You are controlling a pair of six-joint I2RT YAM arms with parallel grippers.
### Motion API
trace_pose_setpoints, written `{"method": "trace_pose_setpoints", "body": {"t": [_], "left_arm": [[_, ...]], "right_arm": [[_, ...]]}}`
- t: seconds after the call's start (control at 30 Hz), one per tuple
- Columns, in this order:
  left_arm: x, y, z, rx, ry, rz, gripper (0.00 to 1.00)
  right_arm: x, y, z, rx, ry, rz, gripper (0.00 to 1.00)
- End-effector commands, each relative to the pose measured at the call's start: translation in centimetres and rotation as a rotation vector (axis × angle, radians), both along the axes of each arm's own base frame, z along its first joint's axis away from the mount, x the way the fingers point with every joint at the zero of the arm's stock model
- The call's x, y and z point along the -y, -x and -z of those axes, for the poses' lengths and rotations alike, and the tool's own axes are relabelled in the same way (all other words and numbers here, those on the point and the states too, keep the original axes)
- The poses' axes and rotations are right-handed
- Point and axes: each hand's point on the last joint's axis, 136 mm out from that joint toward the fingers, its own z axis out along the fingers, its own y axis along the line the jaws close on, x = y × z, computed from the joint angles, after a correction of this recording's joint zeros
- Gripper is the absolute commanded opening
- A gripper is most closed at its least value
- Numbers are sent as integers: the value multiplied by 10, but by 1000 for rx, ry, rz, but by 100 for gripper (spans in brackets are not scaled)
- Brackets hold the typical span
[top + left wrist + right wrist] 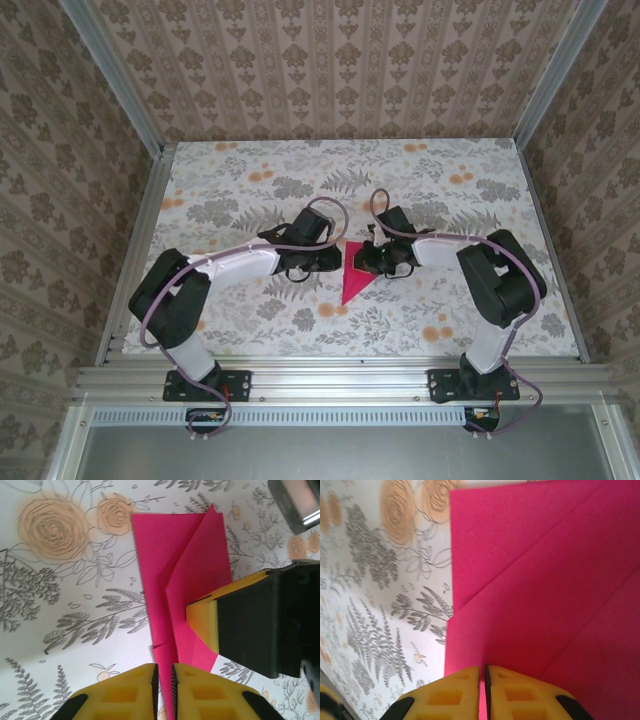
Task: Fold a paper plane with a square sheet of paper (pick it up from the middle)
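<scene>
- Bases of both arms sit bolted to a metal rail [340, 380] at the near edge of the table [230, 190].
- From there the arms lean inward, and the two grippers meet near the table's middle, almost facing each other.
- Left gripper [164, 669]: its yellow fingers are slightly apart, with a thin strip of the pink paper [170, 550] visible between them.
- Right gripper [484, 670]: its fingers are likewise slightly apart over the paper, a sliver of pink showing in the slit.
- The pink paper lies flat on the flowered tabletop between the grippers, folded with slanting creases, and its narrow point is aimed at the near edge.
- Beyond it the table runs on, bordered by patterned walls [330, 70].
</scene>
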Motion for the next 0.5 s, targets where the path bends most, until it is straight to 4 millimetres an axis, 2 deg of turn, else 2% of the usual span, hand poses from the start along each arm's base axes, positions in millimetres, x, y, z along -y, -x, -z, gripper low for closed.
{"method": "trace_pose_setpoints", "body": {"t": [0.0, 0.1, 0.2, 0.47], "left_arm": [[6, 5, 0, 0, -35, 40, 16], [12, 8, 1, 1, -39, 59, 16], [23, 13, 0, -1, -24, 90, 16], [40, 20, 19, -43, -27, 131, 13]], "right_arm": [[8, -6, -26, 45, -44, 37, 13], [11, -9, -33, 59, -51, 32, 13], [11, -11, -32, 57, -47, 27, 13], [5, -23, -9, 11, -43, 27, 12]]}}
